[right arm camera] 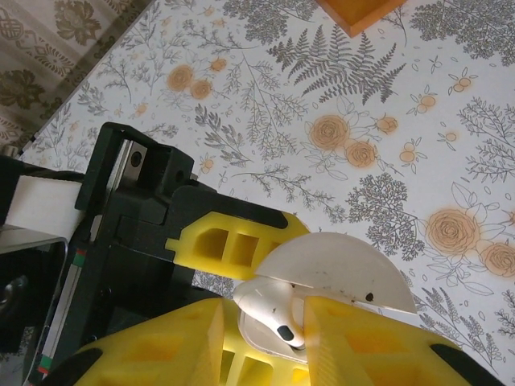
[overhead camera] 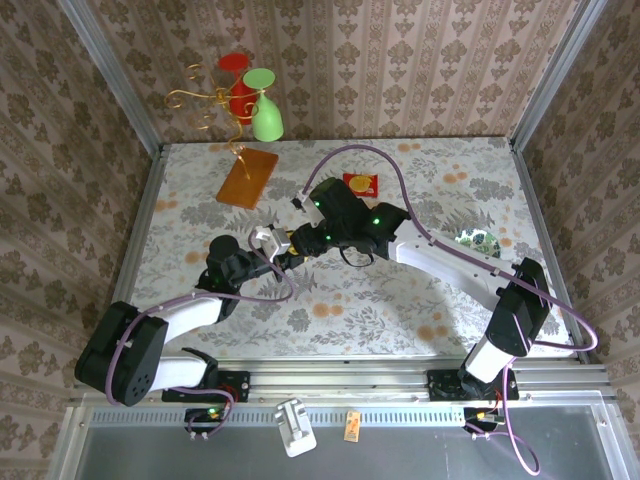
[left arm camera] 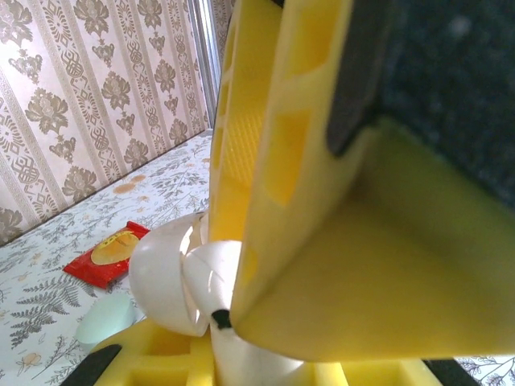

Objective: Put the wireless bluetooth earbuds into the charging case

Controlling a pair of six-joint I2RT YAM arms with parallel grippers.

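Grippers were tip to tip just left of the table (overhead camera: 400,310) centre: left gripper (overhead camera: 256,250) on the near-left side, right gripper (overhead camera: 292,241) on the far-right side. Charging case (overhead camera: 267,237) sat between the left gripper's jaws, lid up. Earbud (right arm camera: 269,312) sat between the right gripper's fingers, against the open lid. Board (overhead camera: 247,178) lay behind them to the left, goblet stand (overhead camera: 240,105) behind that at the back wall. Packet (overhead camera: 361,184) lay just behind the right gripper. A small round object (overhead camera: 480,241) lay well right, beside the right arm.

Near strip of table (overhead camera: 340,312) open — left gripper (overhead camera: 265,250) and right gripper (overhead camera: 288,243) meet mid-table. Far left: green cup (overhead camera: 266,118), orange board (overhead camera: 247,178); far centre: red packet (overhead camera: 361,184).
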